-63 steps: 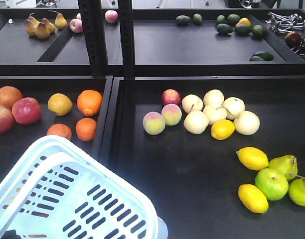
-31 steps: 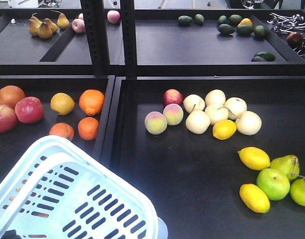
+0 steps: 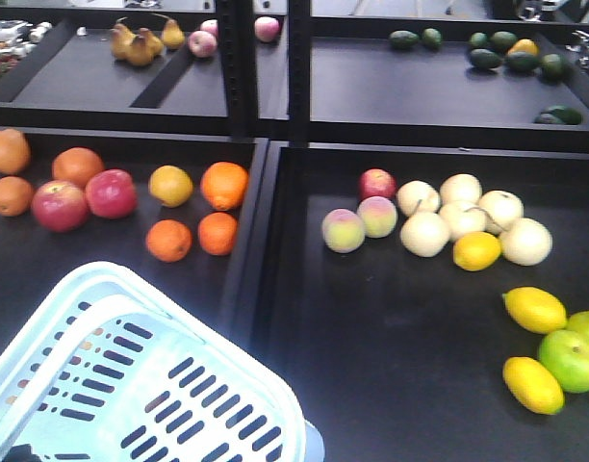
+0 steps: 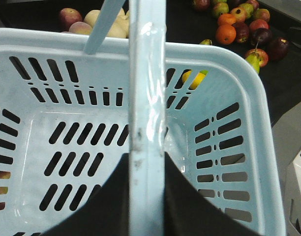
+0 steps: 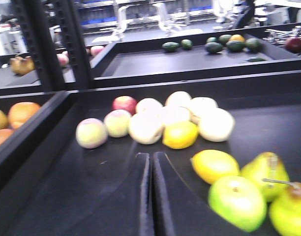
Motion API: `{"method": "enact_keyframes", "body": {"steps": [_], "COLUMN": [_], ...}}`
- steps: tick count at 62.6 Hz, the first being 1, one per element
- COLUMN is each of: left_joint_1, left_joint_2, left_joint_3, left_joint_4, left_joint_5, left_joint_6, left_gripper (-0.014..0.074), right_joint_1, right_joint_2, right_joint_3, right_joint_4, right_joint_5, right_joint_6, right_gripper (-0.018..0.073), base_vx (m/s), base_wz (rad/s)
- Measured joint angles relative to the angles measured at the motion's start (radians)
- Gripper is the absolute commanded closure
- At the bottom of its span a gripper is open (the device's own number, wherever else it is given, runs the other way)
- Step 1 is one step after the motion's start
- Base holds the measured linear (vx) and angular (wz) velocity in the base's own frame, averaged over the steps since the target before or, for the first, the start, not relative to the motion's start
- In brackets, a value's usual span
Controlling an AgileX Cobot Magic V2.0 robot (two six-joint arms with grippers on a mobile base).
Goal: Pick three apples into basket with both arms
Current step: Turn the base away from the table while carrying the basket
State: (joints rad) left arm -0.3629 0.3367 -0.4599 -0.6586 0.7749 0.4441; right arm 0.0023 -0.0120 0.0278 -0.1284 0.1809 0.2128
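The pale blue-white basket (image 3: 112, 380) fills the lower left of the front view, hanging above the left tray. My left gripper (image 4: 146, 155) is shut on its handle (image 4: 146, 73), and the basket (image 4: 42, 42) is seen from above with nothing inside. Two dark maroon apples (image 4: 278, 47) (image 4: 261, 36) lie among other fruit at the top right of the left wrist view. My right gripper (image 5: 151, 155) is shut and holds nothing. It hovers low over the right tray (image 5: 67, 196), just in front of the pale fruit cluster (image 5: 150, 125).
The left tray holds two brighter red apples (image 3: 59, 205) (image 3: 111, 192) and several oranges (image 3: 223, 185). The right tray holds peaches (image 3: 344, 230), a small red apple (image 3: 376, 183), lemons (image 3: 534, 309) and a green apple (image 3: 570, 359). A black rack post (image 3: 242, 58) stands between the trays.
The whole scene has slid to the right in the front view, bringing more of the left tray and its oranges into sight. The basket stays at the same place in the frame.
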Motion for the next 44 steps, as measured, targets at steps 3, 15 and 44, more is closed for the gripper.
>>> {"method": "enact_keyframes", "body": {"steps": [3,15,44], "left_joint_1": [0.000,0.000,0.000], "left_joint_2": [0.000,0.000,0.000], "left_joint_3": [0.000,0.000,0.000], "left_joint_4": [0.000,0.000,0.000], "left_joint_5": [0.000,0.000,0.000], "left_joint_6": [0.000,0.000,0.000], "left_gripper": [0.0604,0.0604,0.0604], "right_joint_1": [0.000,0.000,0.000], "right_joint_2": [0.000,0.000,0.000], "right_joint_3": [0.000,0.000,0.000], "right_joint_4": [0.000,0.000,0.000], "right_joint_5": [0.000,0.000,0.000], "right_joint_6": [0.000,0.000,0.000], "right_gripper": [0.0564,0.0564,0.0564], "base_vx": [-0.07,-0.09,-0.12], "base_wz": [0.34,0.41,0.47]}}
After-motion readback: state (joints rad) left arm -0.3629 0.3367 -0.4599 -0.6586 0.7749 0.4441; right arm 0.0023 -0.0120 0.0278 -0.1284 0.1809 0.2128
